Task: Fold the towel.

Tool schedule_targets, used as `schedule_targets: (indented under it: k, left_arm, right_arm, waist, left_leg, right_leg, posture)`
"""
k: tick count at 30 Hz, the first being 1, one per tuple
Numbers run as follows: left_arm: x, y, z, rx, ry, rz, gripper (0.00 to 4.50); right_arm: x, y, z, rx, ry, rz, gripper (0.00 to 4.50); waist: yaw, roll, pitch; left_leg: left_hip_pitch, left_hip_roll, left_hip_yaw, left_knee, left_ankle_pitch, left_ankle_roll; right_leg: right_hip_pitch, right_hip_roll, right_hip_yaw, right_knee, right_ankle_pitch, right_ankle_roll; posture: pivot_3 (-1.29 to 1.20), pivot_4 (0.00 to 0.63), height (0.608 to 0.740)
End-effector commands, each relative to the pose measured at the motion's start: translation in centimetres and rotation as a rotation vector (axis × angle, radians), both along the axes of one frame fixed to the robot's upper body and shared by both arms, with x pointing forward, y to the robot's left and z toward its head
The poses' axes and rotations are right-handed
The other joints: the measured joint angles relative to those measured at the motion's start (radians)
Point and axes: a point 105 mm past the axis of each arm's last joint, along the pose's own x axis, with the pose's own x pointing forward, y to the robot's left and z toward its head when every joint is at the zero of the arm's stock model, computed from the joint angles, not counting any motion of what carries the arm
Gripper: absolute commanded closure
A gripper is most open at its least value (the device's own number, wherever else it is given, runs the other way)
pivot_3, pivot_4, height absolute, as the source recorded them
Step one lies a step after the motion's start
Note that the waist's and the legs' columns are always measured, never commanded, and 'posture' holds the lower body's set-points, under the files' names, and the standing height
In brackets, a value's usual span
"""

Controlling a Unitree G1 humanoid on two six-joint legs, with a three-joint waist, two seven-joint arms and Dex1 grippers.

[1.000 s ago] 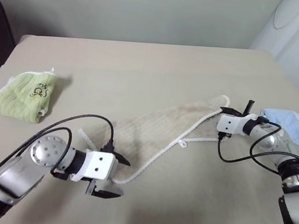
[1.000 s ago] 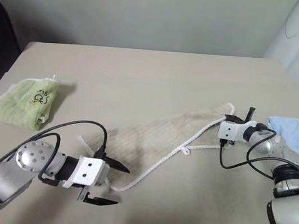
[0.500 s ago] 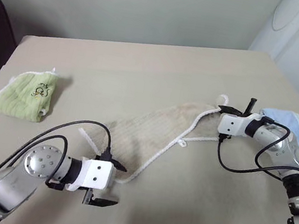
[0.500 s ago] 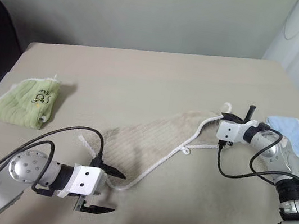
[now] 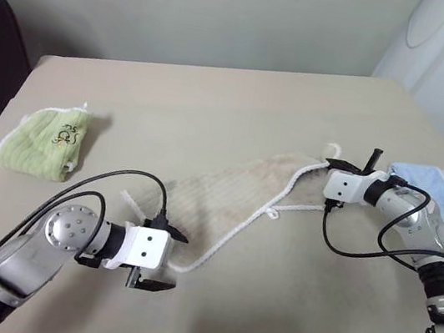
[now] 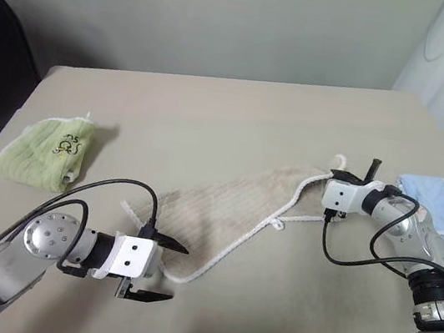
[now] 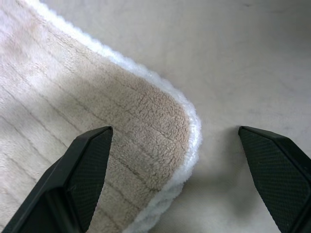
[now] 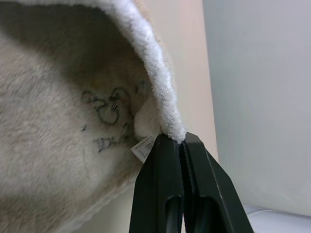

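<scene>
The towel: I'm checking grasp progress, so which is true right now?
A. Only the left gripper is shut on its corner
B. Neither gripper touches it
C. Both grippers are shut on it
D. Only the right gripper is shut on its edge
D: the right gripper pinches the towel by its white edging, while the left gripper stands open around the near corner.

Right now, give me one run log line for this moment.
task: fold towel | right tool: shut on towel edge | left tool: open, straddling near corner | fold: not done

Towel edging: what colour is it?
White, around the beige towel; clearest in the left wrist view.
</scene>
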Motion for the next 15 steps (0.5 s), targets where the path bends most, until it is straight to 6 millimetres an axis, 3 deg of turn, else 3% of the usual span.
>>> schedule_targets:
  k: [1,12,15]
  left_arm:
    - [0.7,0.6,-1.2,0.032,0.01,0.042,0.54]
    - [1.7,0.9,-0.5,-0.012,-0.017,0.081,4.25]
    - [1.9,1.2,-0.5,-0.029,-0.023,0.108,4.45]
  right_arm:
    - [0.0,-0.1,1.8,0.025,-0.071,-0.005,4.5]
    - [0.3,-0.3,1.4,0.026,-0.07,-0.018,4.5]
    - [0.5,-0.7,1.5,0.021,-0.07,-0.027,4.5]
  waist:
    - [0.003,0.001,0.0]
    - [0.008,0.002,-0.001]
    - [0.007,0.002,-0.001]
  left_leg:
    - [0.001,0.0,0.0,0.0,0.0,0.0]
    - [0.005,-0.002,0.0,-0.001,-0.002,0.003]
    - [0.005,-0.002,0.0,-0.002,-0.002,0.003]
  right_leg:
    - [0.001,0.0,0.0,0.0,0.0,0.0]
    - [0.006,-0.002,0.0,-0.001,0.003,0.002]
    - [0.005,-0.002,0.0,-0.002,0.003,0.002]
  posture:
    - [0.0,0.15,0.74]
    - [0.0,0.15,0.74]
    - [0.0,0.15,0.74]
